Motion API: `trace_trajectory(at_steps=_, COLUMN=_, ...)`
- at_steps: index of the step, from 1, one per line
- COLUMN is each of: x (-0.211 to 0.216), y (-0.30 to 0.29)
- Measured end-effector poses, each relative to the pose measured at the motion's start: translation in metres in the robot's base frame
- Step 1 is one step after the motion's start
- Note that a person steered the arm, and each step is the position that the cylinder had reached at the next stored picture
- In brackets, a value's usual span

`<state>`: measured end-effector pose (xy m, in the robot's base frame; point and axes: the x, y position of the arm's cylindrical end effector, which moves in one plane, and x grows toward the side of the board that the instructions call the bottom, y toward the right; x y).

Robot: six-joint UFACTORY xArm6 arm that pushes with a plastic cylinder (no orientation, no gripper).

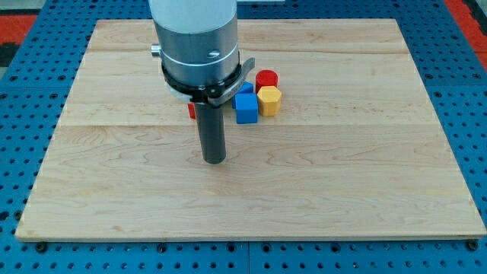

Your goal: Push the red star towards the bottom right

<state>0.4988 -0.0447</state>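
Observation:
A small red piece [192, 111] shows just left of the rod; most of it is hidden behind the rod, so its shape cannot be made out. My tip [215, 160] rests on the wooden board [342, 183] below that red piece, left of centre. The arm's grey body covers the board's upper middle.
A cluster of blocks sits right of the rod: a red cylinder [266, 78], a yellow block [269, 100], a blue cube [246, 108] and another blue block [245, 88] partly hidden behind the arm. A blue pegboard surface [23, 91] surrounds the board.

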Motion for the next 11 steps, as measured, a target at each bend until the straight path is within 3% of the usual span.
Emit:
trace_trajectory(at_steps=2, x=-0.031, y=0.0)
trace_trajectory(at_steps=3, x=-0.035, y=-0.068)
trace_trajectory(at_steps=5, x=-0.11, y=-0.085)
trace_trajectory(at_steps=6, x=-0.096, y=-0.022)
trace_trajectory(at_steps=7, x=-0.043, y=0.034)
trace_trajectory(at_steps=8, x=-0.014, y=0.05)
trace_trajectory(at_steps=10, x=-0.001, y=0.061)
trace_trajectory(at_steps=11, x=0.025, y=0.114)
